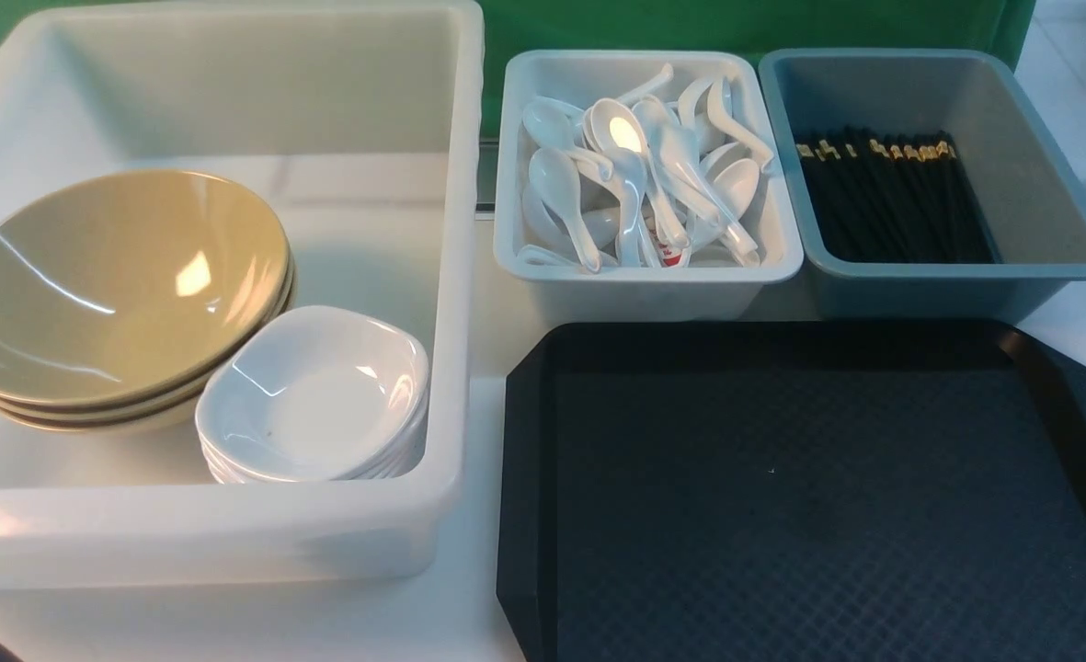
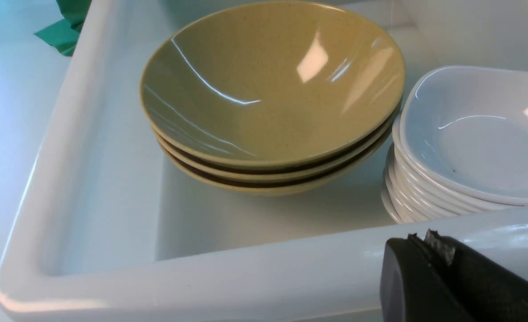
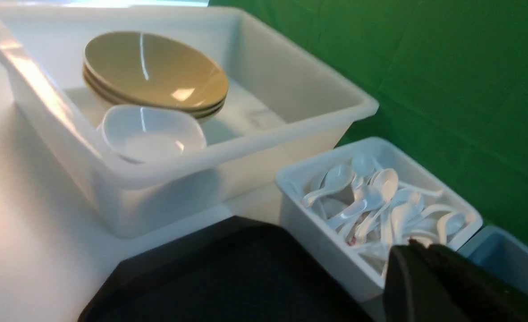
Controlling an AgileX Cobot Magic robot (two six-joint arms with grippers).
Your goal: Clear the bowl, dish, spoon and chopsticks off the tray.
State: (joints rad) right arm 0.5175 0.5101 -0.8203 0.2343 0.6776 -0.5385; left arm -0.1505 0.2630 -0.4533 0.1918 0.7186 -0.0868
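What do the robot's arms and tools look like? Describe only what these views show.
Little is visible. The left tool is matte black with smooth rounded edges and a rough grey strip at its tip. The right tool is likewise matte black and rounded, though blurred. The front view shows no arms; no markings or cables are clearly visible.

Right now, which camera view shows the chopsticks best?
The front view: the chopsticks lie in full sight in the blue-grey bin. The right wrist view shows only a corner of that bin, no chopsticks. The left wrist view shows neither.
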